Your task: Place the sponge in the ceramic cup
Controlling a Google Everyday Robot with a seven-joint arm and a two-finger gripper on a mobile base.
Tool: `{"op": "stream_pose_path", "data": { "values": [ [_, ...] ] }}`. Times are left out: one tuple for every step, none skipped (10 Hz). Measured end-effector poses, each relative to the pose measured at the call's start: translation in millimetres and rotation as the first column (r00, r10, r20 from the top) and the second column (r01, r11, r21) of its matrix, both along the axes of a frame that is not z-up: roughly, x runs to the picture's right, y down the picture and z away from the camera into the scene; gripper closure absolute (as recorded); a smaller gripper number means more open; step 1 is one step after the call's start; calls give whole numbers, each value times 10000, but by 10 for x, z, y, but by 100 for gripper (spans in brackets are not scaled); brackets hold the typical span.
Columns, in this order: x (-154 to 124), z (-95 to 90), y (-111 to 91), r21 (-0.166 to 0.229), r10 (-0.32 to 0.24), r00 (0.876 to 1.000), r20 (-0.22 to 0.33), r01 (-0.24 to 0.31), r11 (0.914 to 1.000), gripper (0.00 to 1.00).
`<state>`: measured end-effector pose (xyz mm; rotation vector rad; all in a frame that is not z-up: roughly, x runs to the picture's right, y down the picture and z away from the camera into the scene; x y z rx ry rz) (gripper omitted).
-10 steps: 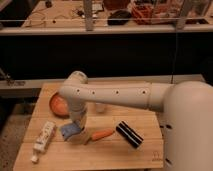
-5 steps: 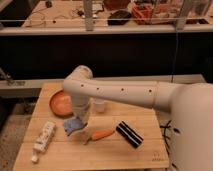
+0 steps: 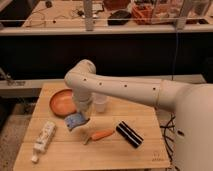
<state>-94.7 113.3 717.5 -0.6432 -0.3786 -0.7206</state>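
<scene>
Holding sponge [image 3: 76, 121] in gripper [image 3: 81, 115], well above table [image 3: 60, 150] beside bowl [image 3: 53, 103] | clamp firmly, raise above ceramic cup [image 3: 101, 102] rim, centre, then release

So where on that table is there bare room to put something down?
Bare wood along the table front edge, below the carrot and block, and right of the cup. Crowded mid-left: gripper over sponge, between bowl, cup, tube.
</scene>
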Motion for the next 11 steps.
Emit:
{"op": "stream_pose_path", "data": {
  "values": [
    [64,-1,-60,3,84,9999,-58,-84,10000,98],
    [149,-3,-133,14,195,9997,-127,-194,9998,98],
    [244,-4,-182,-1,287,9994,-211,-288,9996,98],
    [291,-2,-214,20,347,9991,-254,-346,9994,98],
    [353,8,-254,36,438,9985,-325,-437,9990,98],
    [417,15,-313,68,516,9980,-359,-514,9987,98],
    [561,45,-407,102,594,9971,-468,-590,9982,98],
    [651,72,-472,124,664,9963,-544,-658,9978,98],
    [693,84,-519,137,698,9959,-570,-691,9975,98],
    [683,87,-569,195,743,9956,-577,-732,9971,98],
    [665,89,-593,191,696,9957,-604,-685,9975,98]
  ]
}}
